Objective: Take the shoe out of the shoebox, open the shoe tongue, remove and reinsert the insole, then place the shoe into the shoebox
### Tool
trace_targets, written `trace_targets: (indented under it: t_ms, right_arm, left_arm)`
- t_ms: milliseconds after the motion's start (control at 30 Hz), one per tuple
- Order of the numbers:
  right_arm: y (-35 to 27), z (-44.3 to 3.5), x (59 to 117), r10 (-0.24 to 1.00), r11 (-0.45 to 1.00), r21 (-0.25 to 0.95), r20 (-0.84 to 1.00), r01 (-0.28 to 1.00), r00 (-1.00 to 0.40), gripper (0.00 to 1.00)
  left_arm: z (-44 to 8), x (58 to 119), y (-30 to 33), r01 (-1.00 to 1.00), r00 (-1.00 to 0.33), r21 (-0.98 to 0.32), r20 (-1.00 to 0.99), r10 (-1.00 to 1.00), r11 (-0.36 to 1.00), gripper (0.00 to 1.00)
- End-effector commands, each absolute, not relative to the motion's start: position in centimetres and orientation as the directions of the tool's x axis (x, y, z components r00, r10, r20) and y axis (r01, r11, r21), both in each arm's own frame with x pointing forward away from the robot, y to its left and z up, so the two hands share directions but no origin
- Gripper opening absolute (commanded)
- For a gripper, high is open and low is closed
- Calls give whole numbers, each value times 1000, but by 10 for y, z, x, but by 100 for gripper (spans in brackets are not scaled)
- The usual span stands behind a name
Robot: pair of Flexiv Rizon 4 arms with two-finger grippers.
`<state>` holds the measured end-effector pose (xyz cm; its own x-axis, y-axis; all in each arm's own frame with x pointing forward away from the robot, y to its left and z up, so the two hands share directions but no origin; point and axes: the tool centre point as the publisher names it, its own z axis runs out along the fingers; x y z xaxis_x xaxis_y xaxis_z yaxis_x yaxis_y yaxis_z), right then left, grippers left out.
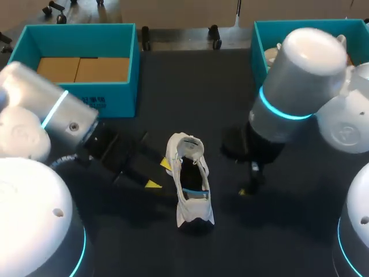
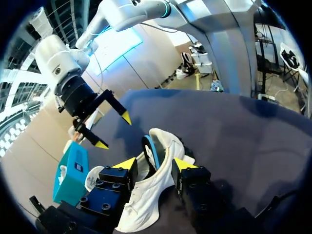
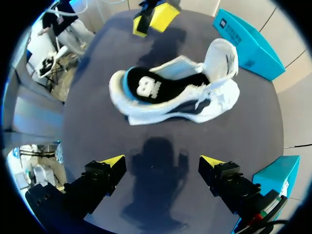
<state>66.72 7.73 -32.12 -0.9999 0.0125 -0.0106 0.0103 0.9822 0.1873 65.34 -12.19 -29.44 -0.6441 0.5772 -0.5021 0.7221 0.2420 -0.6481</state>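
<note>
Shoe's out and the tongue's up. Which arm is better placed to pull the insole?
Left, probably. The left hand is open, with the white sneaker right ahead of its fingertips, near the opening. The right hand is open too, but stands clearly apart from the sneaker.

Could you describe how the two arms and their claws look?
Left arm and right arm are thick silver-grey cylinders with white rounded joints and a glowing cyan ring. Left claw and right claw are black, blocky, with two wedge-shaped yellow tips.
</note>
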Motion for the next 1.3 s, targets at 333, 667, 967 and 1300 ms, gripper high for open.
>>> trace_targets:
  t_ms: [333, 667, 967, 1300]
  right_arm:
    - [40, -299, 668, 5, 974, 227, 0, 5, -1000, 100]
    - [40, -299, 668, 5, 974, 227, 0, 5, -1000, 100]
    - [40, -299, 668, 5, 974, 227, 0, 5, -1000, 100]
    - [40, -299, 668, 5, 974, 227, 0, 5, -1000, 100]
  left_arm:
    - [-271, 662, -104, 739, -532, -627, -317, 785, 247, 49]
    - [-249, 660, -83, 786, -453, -532, -151, 879, 314, 50]
    - [-223, 668, -70, 791, -362, -513, 45, 931, 332, 0]
    - [-214, 677, -70, 791, -339, -524, 53, 939, 315, 0]
